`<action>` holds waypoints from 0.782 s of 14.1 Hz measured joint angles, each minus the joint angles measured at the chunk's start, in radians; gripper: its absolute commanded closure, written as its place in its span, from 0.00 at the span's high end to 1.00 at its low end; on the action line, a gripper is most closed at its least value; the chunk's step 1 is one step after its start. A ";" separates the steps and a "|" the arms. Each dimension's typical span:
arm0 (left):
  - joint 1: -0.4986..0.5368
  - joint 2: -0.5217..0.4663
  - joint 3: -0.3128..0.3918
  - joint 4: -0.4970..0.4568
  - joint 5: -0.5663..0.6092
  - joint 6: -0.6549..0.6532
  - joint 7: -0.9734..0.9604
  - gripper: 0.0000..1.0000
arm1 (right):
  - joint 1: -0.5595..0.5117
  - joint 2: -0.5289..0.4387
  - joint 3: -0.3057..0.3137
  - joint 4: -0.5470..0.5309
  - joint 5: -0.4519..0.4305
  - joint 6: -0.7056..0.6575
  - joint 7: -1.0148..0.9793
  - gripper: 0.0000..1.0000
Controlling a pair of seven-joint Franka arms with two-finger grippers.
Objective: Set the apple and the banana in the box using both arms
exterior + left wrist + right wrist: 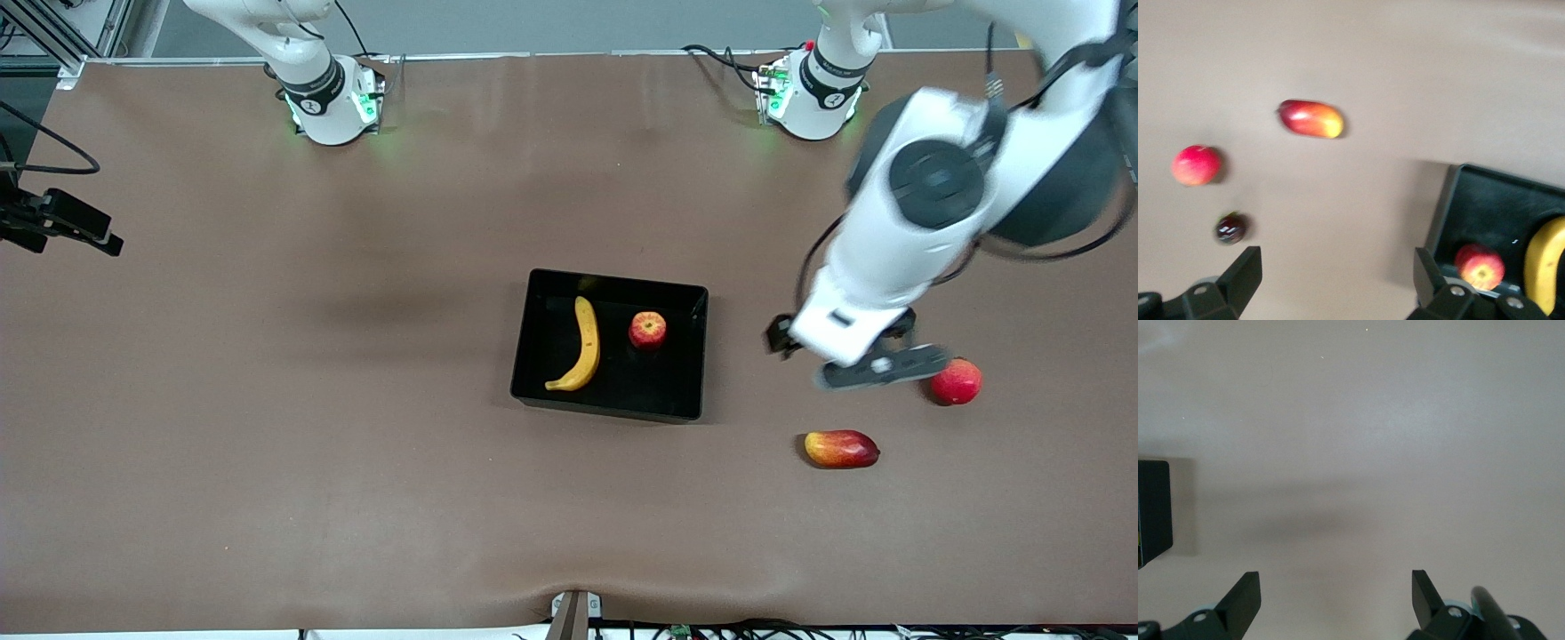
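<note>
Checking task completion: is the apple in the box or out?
In. The apple rests on the box floor beside the banana.

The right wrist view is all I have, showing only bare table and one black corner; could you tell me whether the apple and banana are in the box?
Observer: Yes, the curved yellow banana lies inside the shallow black plastic box.
Operator: Thank you. And the apple?
Observer: The small red apple with pale yellow streaks sits in the box too, beside the banana, toward the left arm's end.
Operator: My right gripper hangs open over bare table beside the box. Where is the left one?
Observer: The left gripper is open and empty over bare table, between the box and a round red-pink fruit.
</note>
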 measured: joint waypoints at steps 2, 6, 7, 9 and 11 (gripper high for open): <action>0.018 -0.061 0.003 -0.003 -0.018 -0.051 0.039 1.00 | 0.000 0.000 0.000 0.000 0.000 0.001 0.000 1.00; 0.008 -0.167 0.112 -0.063 -0.142 -0.100 0.236 1.00 | 0.000 0.000 0.000 0.000 0.000 0.001 0.000 1.00; 0.008 -0.200 0.145 -0.095 -0.176 -0.099 0.276 1.00 | 0.000 0.000 0.000 0.000 0.000 0.002 0.000 1.00; -0.003 -0.280 0.211 -0.169 -0.229 -0.094 0.336 1.00 | 0.000 0.000 0.000 0.000 0.000 0.002 0.000 1.00; -0.033 -0.366 0.282 -0.247 -0.250 -0.088 0.375 1.00 | 0.000 0.000 0.000 0.000 0.000 0.002 0.000 1.00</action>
